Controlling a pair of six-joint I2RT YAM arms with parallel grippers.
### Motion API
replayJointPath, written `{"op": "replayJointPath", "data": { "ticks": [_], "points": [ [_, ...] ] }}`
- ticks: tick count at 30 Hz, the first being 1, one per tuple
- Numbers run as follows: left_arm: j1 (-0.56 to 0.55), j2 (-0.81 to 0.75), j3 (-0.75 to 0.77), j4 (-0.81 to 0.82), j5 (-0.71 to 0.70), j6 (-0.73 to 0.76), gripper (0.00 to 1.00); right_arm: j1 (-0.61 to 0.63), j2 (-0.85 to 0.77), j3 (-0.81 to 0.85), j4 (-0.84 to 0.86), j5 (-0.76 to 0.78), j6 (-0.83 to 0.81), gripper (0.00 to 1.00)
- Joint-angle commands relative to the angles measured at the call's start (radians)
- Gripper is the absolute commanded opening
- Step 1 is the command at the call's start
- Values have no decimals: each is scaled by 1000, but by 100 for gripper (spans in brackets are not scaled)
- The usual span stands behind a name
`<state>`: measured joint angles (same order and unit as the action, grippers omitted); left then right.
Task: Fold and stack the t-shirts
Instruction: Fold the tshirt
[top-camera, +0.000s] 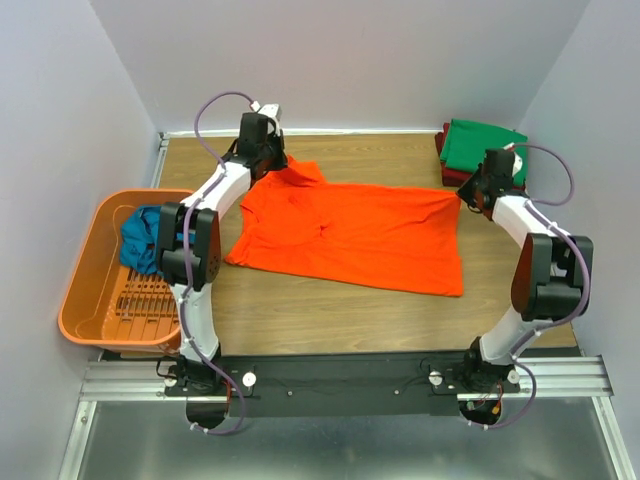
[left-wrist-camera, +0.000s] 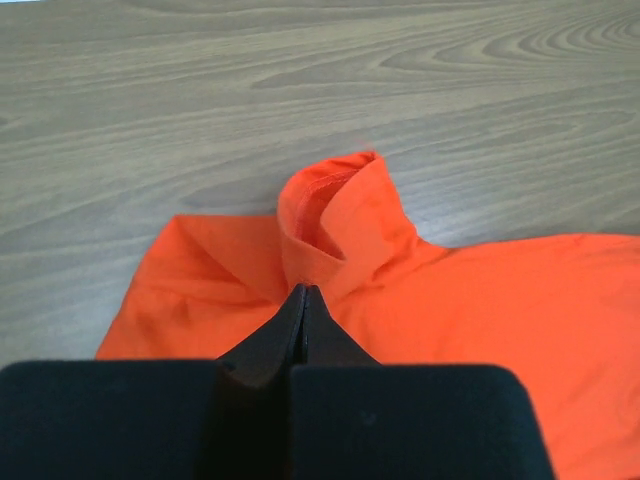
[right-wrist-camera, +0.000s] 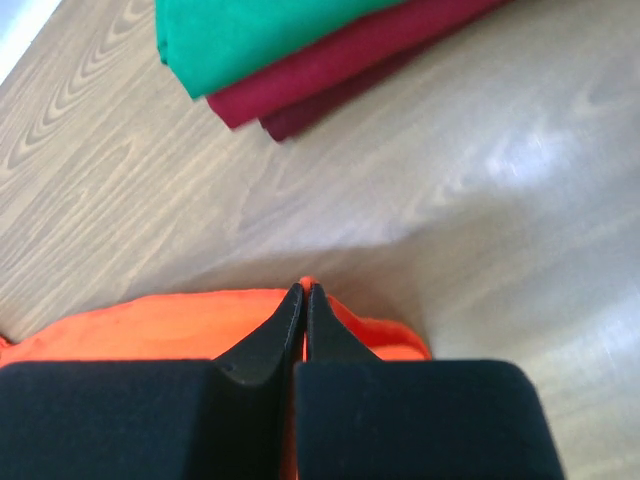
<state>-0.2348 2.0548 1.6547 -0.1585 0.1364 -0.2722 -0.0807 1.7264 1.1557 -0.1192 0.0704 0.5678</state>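
Both arms pinched the orange t-shirt (top-camera: 350, 235), which lay spread across the table (top-camera: 330, 310).
From overhead, the left gripper (top-camera: 272, 165) reached to the shirt's far-left corner and the right gripper (top-camera: 470, 193) to its far-right, elbows bent; only this view caught the teal-blue t-shirt (top-camera: 140, 240) in the basket (top-camera: 85, 290); the left wrist showed tips pressed together on a raised orange fold; the right wrist showed tips clamped on an orange edge, with the green t-shirt (right-wrist-camera: 250, 30) folded atop the dark red t-shirt (right-wrist-camera: 340, 70) beyond.

orange t-shirt (top-camera: 350, 235) | green t-shirt (top-camera: 485, 145) | dark red t-shirt (right-wrist-camera: 340, 70) | teal-blue t-shirt (top-camera: 138, 245) | orange basket (top-camera: 75, 300) | brown wood-grain table (top-camera: 350, 310)
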Motion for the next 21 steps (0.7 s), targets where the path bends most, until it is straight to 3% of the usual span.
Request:
{"op": "replayJointPath", "data": {
  "ticks": [1, 14, 21],
  "points": [
    [3, -143, -91, 91, -40, -84, 0, -4, -93, -83, 41, 58, 52, 5],
    [2, -435, -524, 201, -11, -300, 0, -4, -248, -267, 39, 49, 113, 6],
    [3, -573, -641, 224, -44, -321, 0, -4, -240, -295, 41, 69, 132, 6]
  ]
}}
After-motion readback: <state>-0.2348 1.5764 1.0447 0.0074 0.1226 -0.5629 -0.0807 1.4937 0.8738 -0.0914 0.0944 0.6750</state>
